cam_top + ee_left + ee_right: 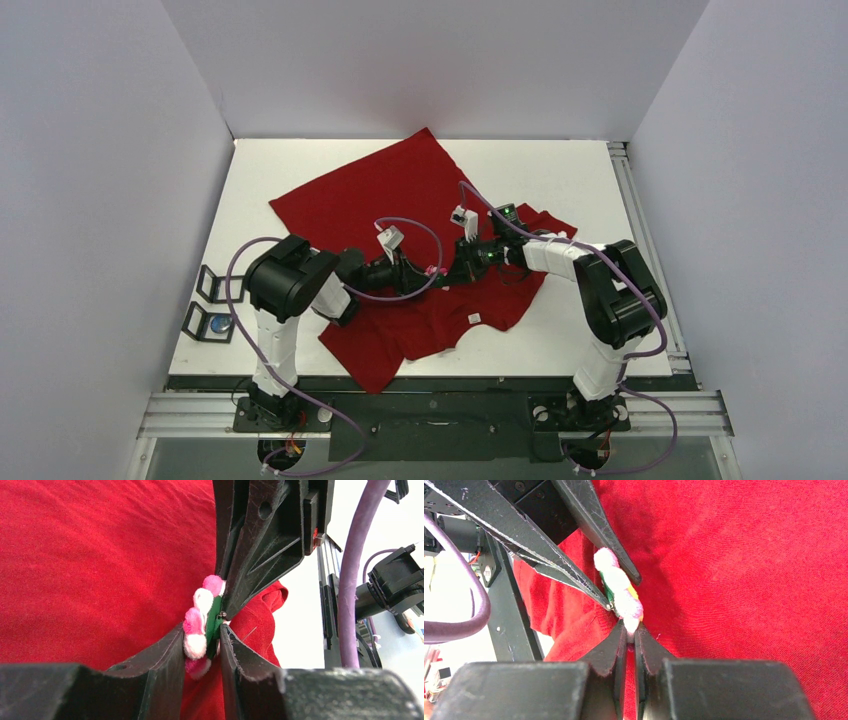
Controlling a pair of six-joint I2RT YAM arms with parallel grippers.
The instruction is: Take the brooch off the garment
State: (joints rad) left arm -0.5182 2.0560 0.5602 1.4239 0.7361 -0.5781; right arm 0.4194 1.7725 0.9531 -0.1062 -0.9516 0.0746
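The dark-red garment (380, 190) lies spread and rumpled on the white table, its small white tag (475, 318) near the front. The pink-and-white brooch (435, 271) sits at the middle of the cloth, between the two grippers. My left gripper (425, 274) comes from the left. In the left wrist view it (201, 630) is shut on the brooch (202, 612), one finger on the petals and one on the green back. My right gripper (450, 270) comes from the right. In the right wrist view it (629, 627) is pinched on the lower petal of the brooch (621, 590).
Two small black-framed stands (210, 303), one with a blue object, sit at the table's left edge. Bare white table (570, 180) lies to the right of and behind the shirt. White walls close the space on three sides.
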